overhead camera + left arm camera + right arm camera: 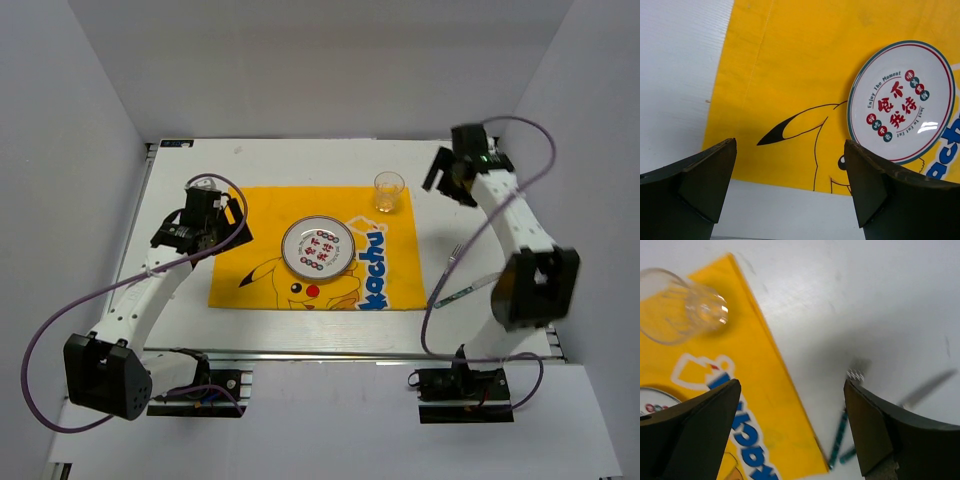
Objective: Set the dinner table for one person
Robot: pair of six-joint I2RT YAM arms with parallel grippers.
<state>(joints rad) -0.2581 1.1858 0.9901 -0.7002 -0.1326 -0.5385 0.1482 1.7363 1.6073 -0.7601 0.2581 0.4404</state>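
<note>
The dinner table (300,155) spreads before both arms. Over its left side the left gripper (222,222) gapes wide and empty. The plate (316,246) and glass (388,192) sit on the placemat (270,210). The cutlery (452,275) lies near-to-far by the right edge, nearward of the wide-open, empty right gripper (447,178).

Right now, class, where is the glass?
In the top view, the glass stands upright on the placemat's far right corner, right of and beyond the plate.

Room around the mat
Bare dinner table (300,160) lies behind and left of the placemat (250,215); a plate (317,247) fills its middle, a glass (388,191) its far-right corner, 2 utensils (840,430) lie just right.
</note>
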